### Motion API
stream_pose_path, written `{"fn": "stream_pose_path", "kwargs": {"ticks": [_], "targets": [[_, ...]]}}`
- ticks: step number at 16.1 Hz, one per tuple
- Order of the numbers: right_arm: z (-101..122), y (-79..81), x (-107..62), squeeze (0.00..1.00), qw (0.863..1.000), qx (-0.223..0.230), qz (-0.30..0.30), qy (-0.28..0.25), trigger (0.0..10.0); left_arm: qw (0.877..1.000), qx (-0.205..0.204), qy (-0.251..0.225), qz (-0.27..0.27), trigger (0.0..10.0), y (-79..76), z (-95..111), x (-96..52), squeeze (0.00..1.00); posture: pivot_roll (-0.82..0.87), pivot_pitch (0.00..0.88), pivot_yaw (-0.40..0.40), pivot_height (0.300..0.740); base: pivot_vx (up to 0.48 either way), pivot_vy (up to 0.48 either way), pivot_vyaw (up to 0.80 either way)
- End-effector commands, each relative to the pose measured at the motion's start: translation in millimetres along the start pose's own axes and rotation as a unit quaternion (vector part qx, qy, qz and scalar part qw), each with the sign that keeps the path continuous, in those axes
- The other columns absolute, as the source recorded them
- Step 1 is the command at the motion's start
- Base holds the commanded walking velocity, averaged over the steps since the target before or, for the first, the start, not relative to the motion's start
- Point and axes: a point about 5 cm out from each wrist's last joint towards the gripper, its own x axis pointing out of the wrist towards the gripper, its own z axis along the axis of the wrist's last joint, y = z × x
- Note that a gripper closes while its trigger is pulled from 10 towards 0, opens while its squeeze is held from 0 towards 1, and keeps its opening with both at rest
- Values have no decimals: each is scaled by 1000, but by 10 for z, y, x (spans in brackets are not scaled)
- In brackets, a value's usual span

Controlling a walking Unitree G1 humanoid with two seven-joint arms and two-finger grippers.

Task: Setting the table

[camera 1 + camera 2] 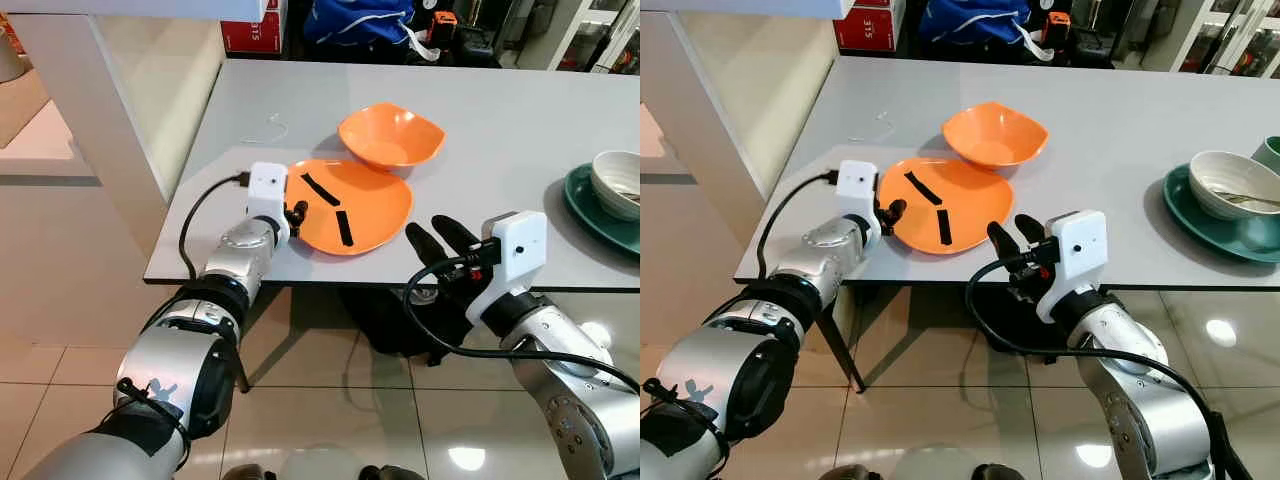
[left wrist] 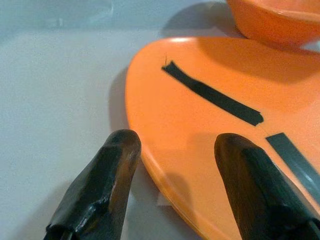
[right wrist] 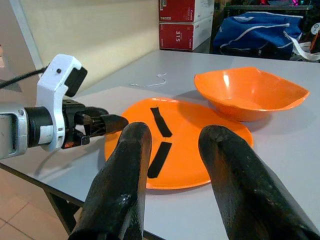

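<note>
On the grey tabletop (image 1: 520,130), the left claw (image 1: 297,211) sits open around the orange plate's (image 1: 365,205) edge. Nearby, the right claw (image 1: 440,236) waits open.

You can read little here: beyond the far left end of the table stand stacked red boxes (image 3: 186,19) whose lower one carries white characters looking like "3TS", seen sideways, while the print on the upper box is too small and blurred for you to read.
</note>
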Motion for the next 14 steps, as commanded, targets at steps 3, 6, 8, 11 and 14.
{"fn": "stream_pose_path", "kwargs": {"ticks": [3, 6, 8, 11, 14], "targets": [[17, -33, 21, 0, 1000, -2, -7, -6, 10000, 998, 51, -29, 31, 10000, 31, 93, 1, 0, -42, 35, -15, 740, 0, 0, 0], [33, -35, 33, 0, 1000, 2, -10, -14, 10000, 990, 34, -120, 66, 10000, 148, 318, -39, 0, -42, 29, -9, 740, 0, 0, 0], [77, -44, 18, 0, 999, 12, -24, -38, 10000, 978, 91, -180, 51, 10000, 235, 465, -128, 0, -31, 22, -4, 740, 0, 0, 0], [66, -35, 30, 0, 996, 24, -66, -62, 10000, 958, 84, -271, 47, 10000, 346, 555, -539, 0, 6, 20, -7, 740, 0, 0, 0], [-56, -133, 98, 0, 988, 8, -146, -39, 10000, 950, 104, -289, 60, 10000, 327, 424, -907, 0, 32, 11, -16, 740, 0, 421, 0]]}}
